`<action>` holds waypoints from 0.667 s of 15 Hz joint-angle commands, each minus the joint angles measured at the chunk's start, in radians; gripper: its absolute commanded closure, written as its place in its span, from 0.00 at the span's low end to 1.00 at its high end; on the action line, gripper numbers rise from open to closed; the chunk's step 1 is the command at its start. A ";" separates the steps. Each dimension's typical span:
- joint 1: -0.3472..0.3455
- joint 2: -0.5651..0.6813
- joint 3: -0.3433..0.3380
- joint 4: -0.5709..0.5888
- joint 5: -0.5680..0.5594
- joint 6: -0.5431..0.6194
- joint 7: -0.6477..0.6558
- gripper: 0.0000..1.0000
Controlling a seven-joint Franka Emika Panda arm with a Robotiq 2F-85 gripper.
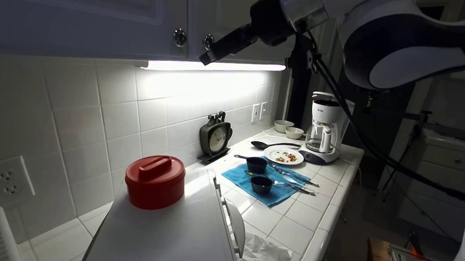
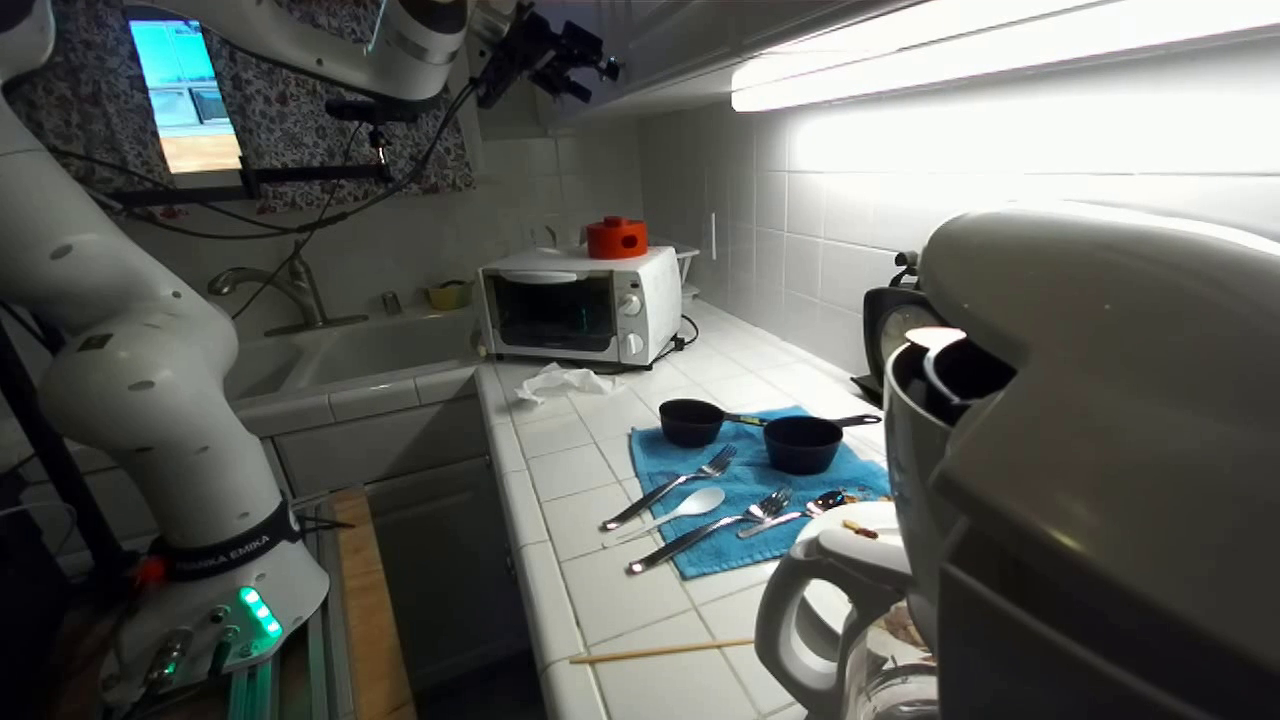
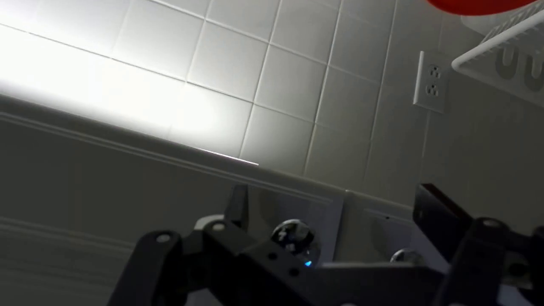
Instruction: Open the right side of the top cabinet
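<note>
My claw (image 3: 333, 193) is standing wide in the wrist view, fingers (image 3: 239, 208) well apart. Showing between them is the silver knob (image 3: 293, 237): round, mirror-shiny, catching a small blue glint. Whether I'm touching it, I can't tell. It's sitting at the lower left corner of the right side (image 3: 106, 174), which is hanging shut: wide white door, reading dark grey in shadow, fine moulding lines framing its panel. It's forming half of the top cabinet (image 1: 154, 44); the twin door (image 1: 64, 21) is hanging just beside, carrying a matching knob (image 1: 179, 37). Underneath, the light strip (image 1: 215, 67) is glowing, whitening the tiled wall (image 1: 119, 119). Well below, the red canister (image 1: 155, 190) is sitting on the toaster oven (image 2: 655, 290), and the coffee maker (image 1: 324, 113) is standing farther along
</note>
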 commanded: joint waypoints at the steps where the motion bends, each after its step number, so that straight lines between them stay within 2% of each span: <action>1: -0.032 0.001 0.013 0.004 -0.034 0.032 0.033 0.00; 8: -0.105 0.006 0.038 0.005 -0.056 0.108 0.087 0.00; 9: -0.114 0.006 0.043 0.005 -0.057 0.113 0.091 0.17; 10: -0.123 0.005 0.049 0.005 -0.057 0.117 0.093 0.26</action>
